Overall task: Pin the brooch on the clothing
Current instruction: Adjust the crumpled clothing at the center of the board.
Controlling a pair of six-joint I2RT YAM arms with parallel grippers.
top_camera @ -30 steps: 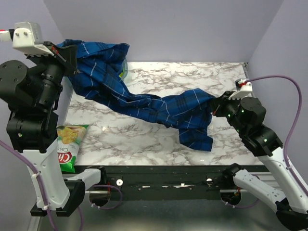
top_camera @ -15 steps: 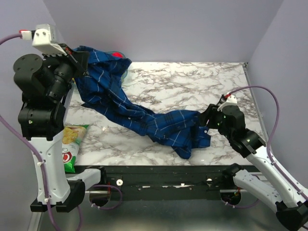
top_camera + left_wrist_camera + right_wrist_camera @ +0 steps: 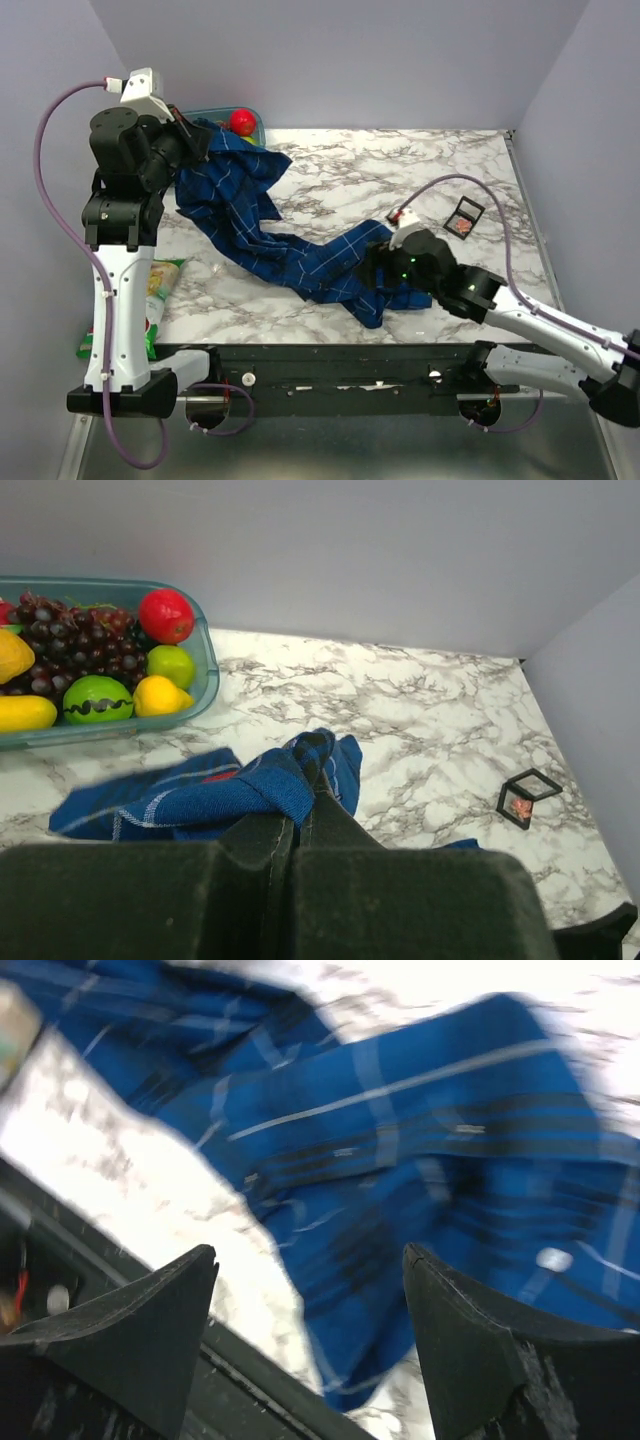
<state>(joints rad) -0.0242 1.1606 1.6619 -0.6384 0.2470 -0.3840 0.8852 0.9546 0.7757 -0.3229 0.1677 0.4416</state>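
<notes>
The right gripper (image 3: 308,1255) has released the clothing (image 3: 300,260), its jaws now spread above the hem, which has dropped onto the table (image 3: 400,170). The left gripper (image 3: 297,815) stays pinched on raised fabric. The brooch (image 3: 461,227) sits in its open case (image 3: 472,206), newly uncovered. The chip bag's (image 3: 163,283) lettering is unreadable.

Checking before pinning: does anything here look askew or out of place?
The shirt is not laid flat: it is bunched and twisted, one end pinched up by the left gripper, the rest trailing diagonally across the table.
</notes>
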